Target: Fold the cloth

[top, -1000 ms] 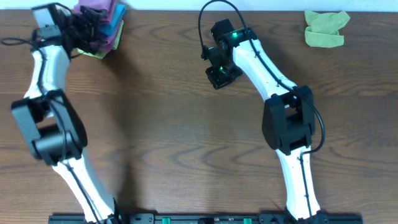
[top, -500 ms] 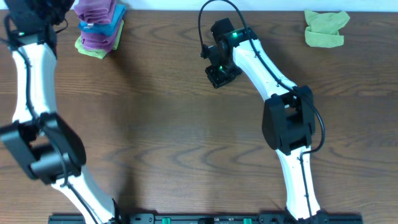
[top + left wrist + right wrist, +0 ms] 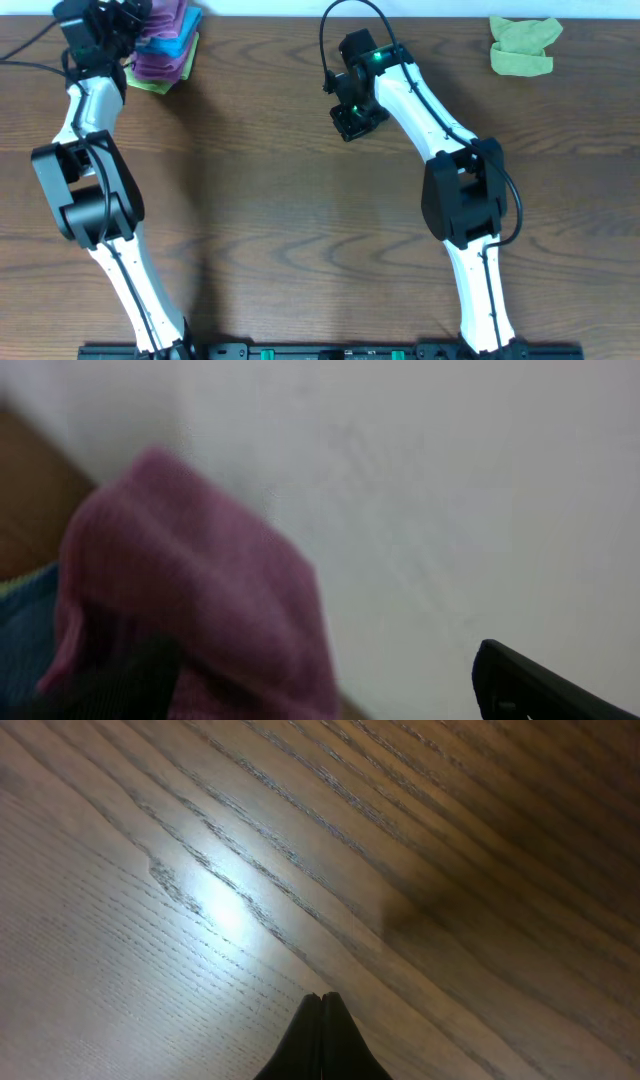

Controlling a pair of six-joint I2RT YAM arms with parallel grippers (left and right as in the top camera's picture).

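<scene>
A crumpled green cloth (image 3: 523,45) lies at the table's far right back corner. A stack of folded cloths (image 3: 163,50), purple, blue and green, sits at the far left back. My left gripper (image 3: 120,25) is beside the stack's left edge and open. In the left wrist view (image 3: 320,705) its jaws stand wide apart, with the blurred top purple cloth (image 3: 190,600) close in front of the left finger. My right gripper (image 3: 350,122) hangs over bare wood at the back middle. It is shut and empty in the right wrist view (image 3: 322,1000).
A white wall (image 3: 450,490) rises right behind the stack. The brown wooden table (image 3: 280,220) spreads between the two arms. The arm bases stand at the front edge.
My left arm swung out to the far left away from the stack, then came back beside it. The right arm has not moved.
</scene>
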